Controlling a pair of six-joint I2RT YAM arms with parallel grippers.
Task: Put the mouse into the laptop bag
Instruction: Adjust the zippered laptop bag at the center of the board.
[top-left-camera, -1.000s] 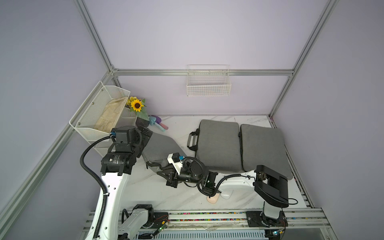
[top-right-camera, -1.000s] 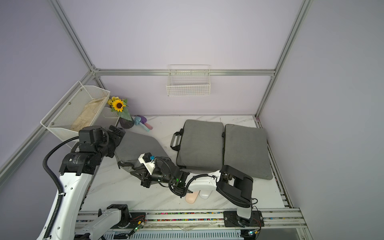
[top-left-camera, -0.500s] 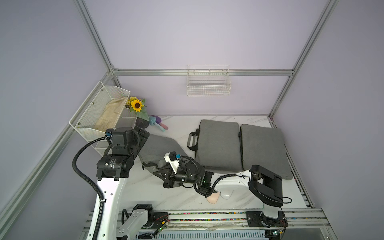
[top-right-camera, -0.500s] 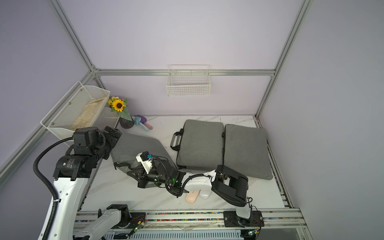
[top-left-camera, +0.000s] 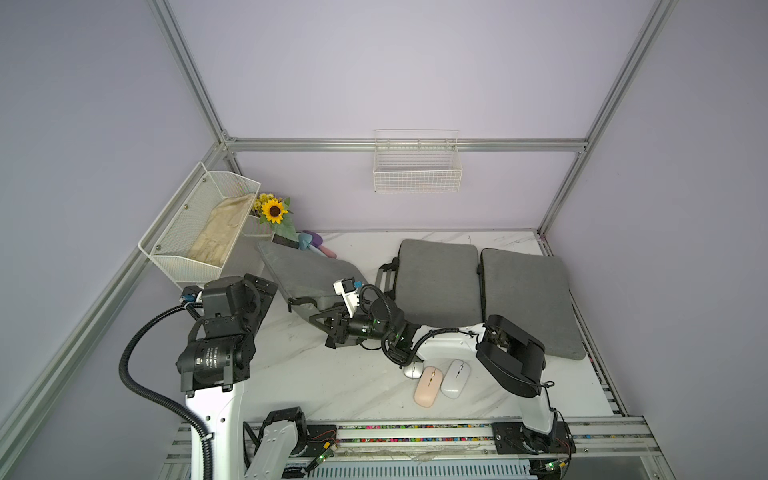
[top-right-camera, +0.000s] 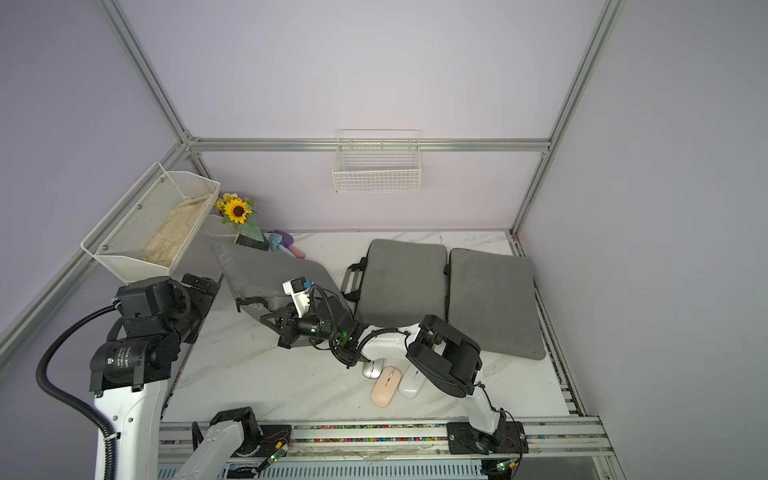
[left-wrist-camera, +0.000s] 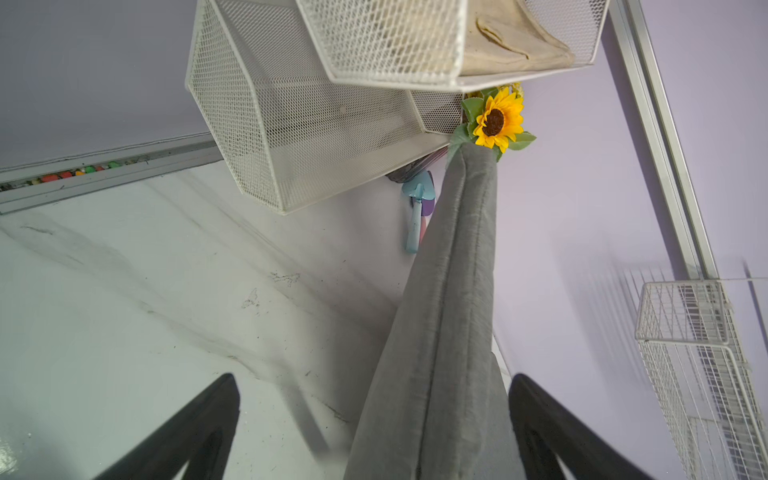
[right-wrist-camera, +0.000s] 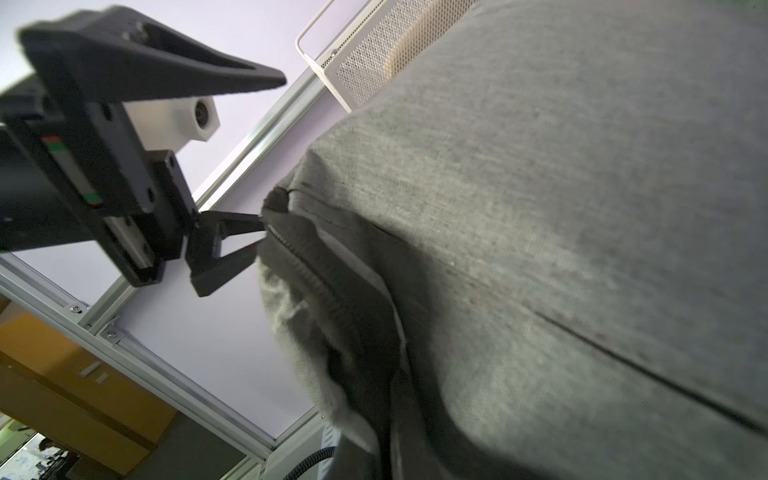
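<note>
Grips the near edge of the tilted grey laptop bag (top-left-camera: 303, 270) with the right gripper (top-left-camera: 318, 320), clenched tight. Spreads the left gripper (left-wrist-camera: 372, 378) wide to the left of the bag's left edge. Leaves the pink mouse (top-left-camera: 426, 386) on the table (top-left-camera: 332, 386), near side, well right of the clenched gripper, just beside a white mouse (top-left-camera: 456, 378).
</note>
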